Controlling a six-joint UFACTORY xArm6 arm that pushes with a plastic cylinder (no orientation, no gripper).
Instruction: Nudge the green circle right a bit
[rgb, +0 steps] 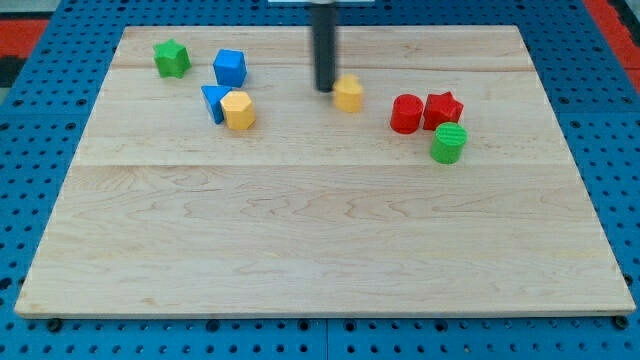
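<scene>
The green circle (449, 143) is a short green cylinder at the view's right, just below the red star (443, 108) and to the lower right of the red cylinder (406, 113). My tip (325, 89) is at the view's top centre, right beside the left side of a small yellow block (348, 94). The tip is well to the left of the green circle, with the red blocks between them.
A green star (172, 58) lies at the top left. A blue cube (230, 68), a blue triangle (214, 102) and a yellow hexagon (239, 110) cluster left of centre. The wooden board (320, 240) rests on a blue pegboard.
</scene>
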